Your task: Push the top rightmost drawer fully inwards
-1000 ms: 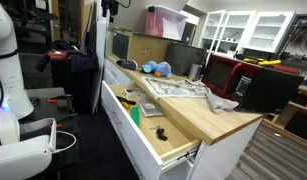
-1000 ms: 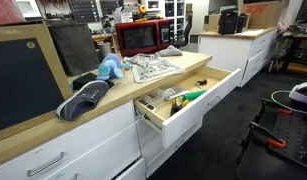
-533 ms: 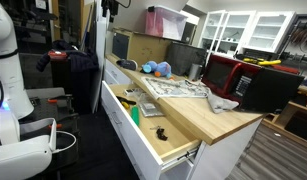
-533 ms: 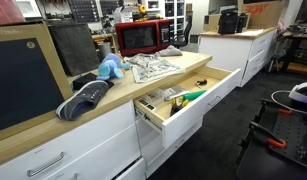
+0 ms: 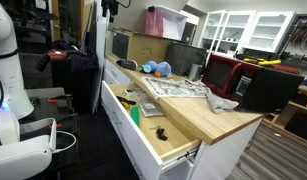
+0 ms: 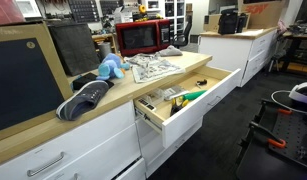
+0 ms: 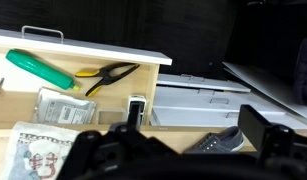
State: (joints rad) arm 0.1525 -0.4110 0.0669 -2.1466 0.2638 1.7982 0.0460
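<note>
The top rightmost drawer (image 5: 143, 135) is a shallow white drawer under the wooden counter, pulled well out in both exterior views (image 6: 196, 122). In the wrist view its white front panel (image 7: 88, 50) with a small handle lies at the top. Its pale interior holds a green bottle (image 7: 38, 68), pliers (image 7: 111, 75) and a packet. My gripper (image 7: 178, 148) shows as two dark fingers at the bottom of the wrist view, wide apart and empty. It hangs above the countertop, well clear of the drawer.
On the wooden counter (image 6: 143, 85) lie a dark shoe (image 6: 83, 100), a blue soft toy (image 6: 111, 68), a printed cloth (image 6: 153, 68) and a red microwave (image 6: 143, 37). Taller white drawer fronts (image 6: 63, 155) are shut or nearly so. A dark chair (image 5: 78, 70) stands beside the counter's end.
</note>
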